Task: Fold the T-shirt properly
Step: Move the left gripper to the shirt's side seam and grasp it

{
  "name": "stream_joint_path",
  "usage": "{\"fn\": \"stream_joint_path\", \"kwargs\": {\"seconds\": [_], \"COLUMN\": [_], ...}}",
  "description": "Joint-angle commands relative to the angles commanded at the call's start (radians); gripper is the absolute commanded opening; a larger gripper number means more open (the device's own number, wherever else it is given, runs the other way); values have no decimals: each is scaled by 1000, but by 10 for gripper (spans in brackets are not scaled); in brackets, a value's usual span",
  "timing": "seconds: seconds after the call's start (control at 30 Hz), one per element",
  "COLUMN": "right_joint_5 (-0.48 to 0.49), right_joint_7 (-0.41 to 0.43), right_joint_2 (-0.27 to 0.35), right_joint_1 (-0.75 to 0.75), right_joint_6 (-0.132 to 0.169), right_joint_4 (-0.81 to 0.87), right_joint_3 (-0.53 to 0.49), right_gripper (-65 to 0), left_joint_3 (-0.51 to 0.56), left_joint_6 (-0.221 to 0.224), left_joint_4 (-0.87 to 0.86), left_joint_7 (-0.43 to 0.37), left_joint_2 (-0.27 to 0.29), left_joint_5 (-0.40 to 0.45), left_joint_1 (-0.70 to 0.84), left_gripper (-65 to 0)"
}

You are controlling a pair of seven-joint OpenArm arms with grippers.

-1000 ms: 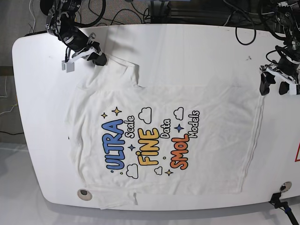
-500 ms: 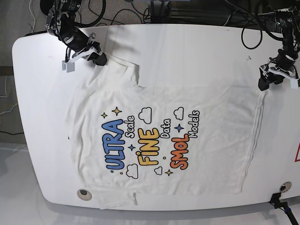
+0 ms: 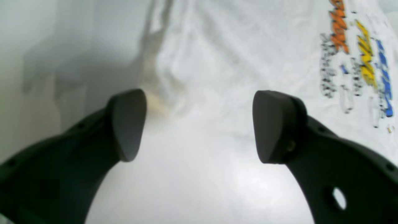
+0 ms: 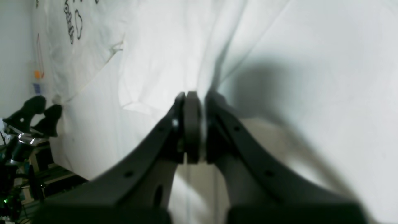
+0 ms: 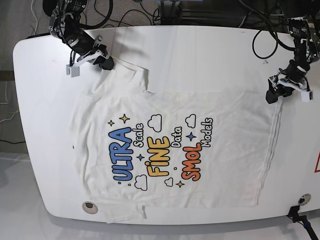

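The white T-shirt (image 5: 165, 150) lies flat and print-up on the white table (image 5: 210, 55), with blue, yellow and orange letters across its middle. My right gripper (image 5: 106, 62) is at the shirt's far left sleeve. In the right wrist view this gripper (image 4: 195, 102) is shut on a raised fold of the T-shirt (image 4: 155, 56). My left gripper (image 5: 274, 95) hovers at the far right hem corner. The left wrist view shows that gripper (image 3: 199, 124) open, its fingers (image 3: 127, 124) straddling the T-shirt (image 3: 233, 62) corner.
Cables (image 5: 265, 35) trail over the table's back edge. A round grommet (image 5: 89, 206) sits near the front left edge, and a black clamp (image 5: 300, 215) is at the front right corner. A sleeve hangs over the front edge (image 5: 125, 215).
My left gripper has moved left across the table, up to the shirt's hem corner. The right gripper and the shirt have stayed put.
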Motion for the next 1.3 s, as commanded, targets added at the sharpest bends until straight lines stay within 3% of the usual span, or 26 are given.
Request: {"fn": "stream_joint_path", "kwargs": {"seconds": [0.07, 0.6, 0.7, 0.87, 1.2, 1.3], "right_joint_5": [0, 0, 0, 0, 0, 0], "right_joint_7": [0, 0, 0, 0, 0, 0], "right_joint_2": [0, 0, 0, 0, 0, 0], "right_joint_1": [0, 0, 0, 0, -2, -2], "right_joint_6": [0, 0, 0, 0, 0, 0], "right_joint_4": [0, 0, 0, 0, 0, 0], "right_joint_3": [0, 0, 0, 0, 0, 0], "right_gripper": [-650, -650, -650, -650, -650, -650], "left_joint_3": [-2, 0, 9, 69, 64, 12], "left_joint_6": [0, 0, 0, 0, 0, 0], "left_joint_4": [-31, -146, -144, -144, -140, -140], "left_joint_7": [31, 34, 48, 44, 41, 41], "left_joint_2": [6, 9, 9, 3, 5, 6], "left_joint_5": [-2, -2, 0, 0, -5, -5], "left_joint_1": [-20, -124, -126, -126, -129, -129], "left_gripper": [-148, -150, -192, -321, -326, -326]}}
